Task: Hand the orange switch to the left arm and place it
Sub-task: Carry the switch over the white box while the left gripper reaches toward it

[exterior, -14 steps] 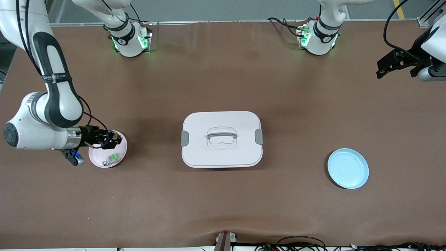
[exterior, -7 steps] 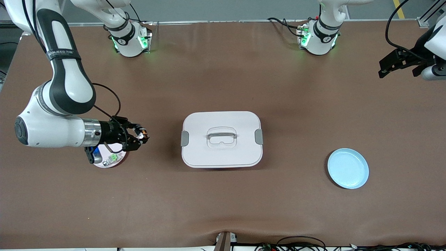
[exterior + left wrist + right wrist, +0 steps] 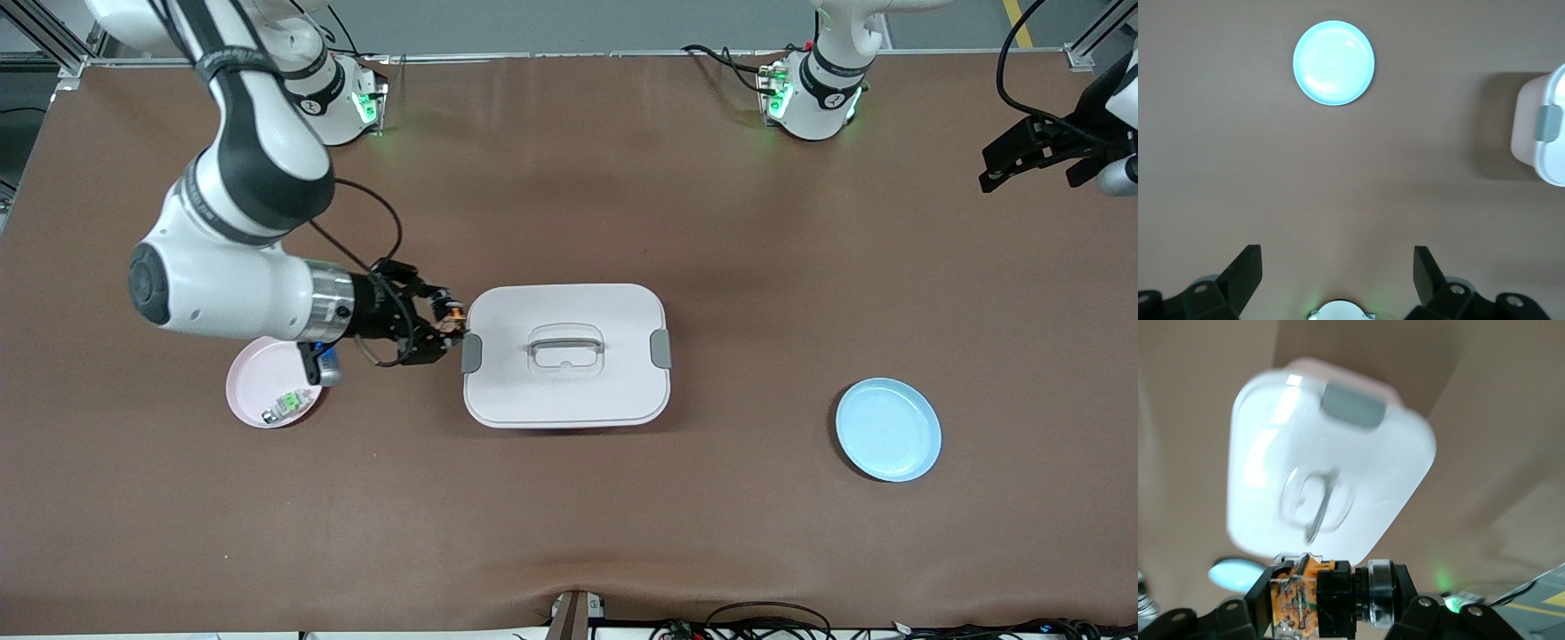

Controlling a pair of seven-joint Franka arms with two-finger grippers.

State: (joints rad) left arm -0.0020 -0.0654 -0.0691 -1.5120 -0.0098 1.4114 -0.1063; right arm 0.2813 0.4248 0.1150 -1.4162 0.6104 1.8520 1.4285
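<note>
- Right pincer [image 3: 449, 322] is clamped on the orange switch [image 3: 456, 313], carrying it in the air just at the edge of the box [image 3: 565, 354] that faces the right arm's end of the worktop [image 3: 569, 533], close to the grey latch [image 3: 471, 353] there.
- Risk: the switch looks very near the lid's rim and that latch; from the front view I cannot tell how much height separates them, so a level sweep onward could clip the box and knock the part askew or out of the grip.
- Risk: the hold is on a tiny part, shown in the right wrist view as the orange switch [image 3: 1297, 601] pinched at its body; a bump or a sharp turn could twist it loose.
- Left pincer [image 3: 1036, 153] hangs wide apart and empty over the left arm's end of the worktop, waiting; a handover would need it brought much closer.
- Pink plate [image 3: 258, 382] holds a small green and silver switch [image 3: 284, 407].
- Blue plate [image 3: 888, 429] has nothing in it.
- Box lid is shut; its contents are hidden.
</note>
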